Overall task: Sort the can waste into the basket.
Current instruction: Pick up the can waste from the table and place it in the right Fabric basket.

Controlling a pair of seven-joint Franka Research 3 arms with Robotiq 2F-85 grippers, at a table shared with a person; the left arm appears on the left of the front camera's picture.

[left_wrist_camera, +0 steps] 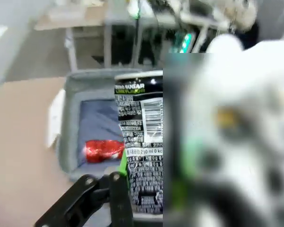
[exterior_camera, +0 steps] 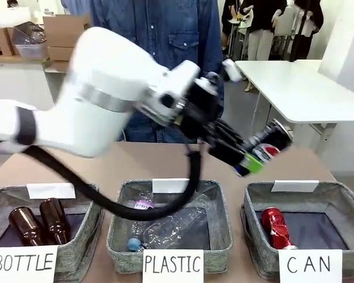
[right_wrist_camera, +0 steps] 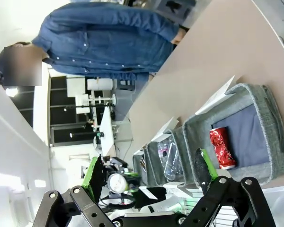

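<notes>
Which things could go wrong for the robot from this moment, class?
1. The left claw holds the black and silver printed metal can tilted, above the table beyond the grey woven-fabric basket signed CAN; released here, it would probably miss.
2. Dropped inside, it may strike the shiny red metal can already there.
3. The arm's black cable hangs by the grey basket signed PLASTIC and could snag it.

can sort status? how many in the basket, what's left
Done: the red can lies inside the CAN basket. In hand: the left gripper is shut on the black and silver can, held in the air above the table near that basket; the left wrist view shows the basket below the can. Left: release it into the basket. The right gripper is open, holding nothing.
</notes>
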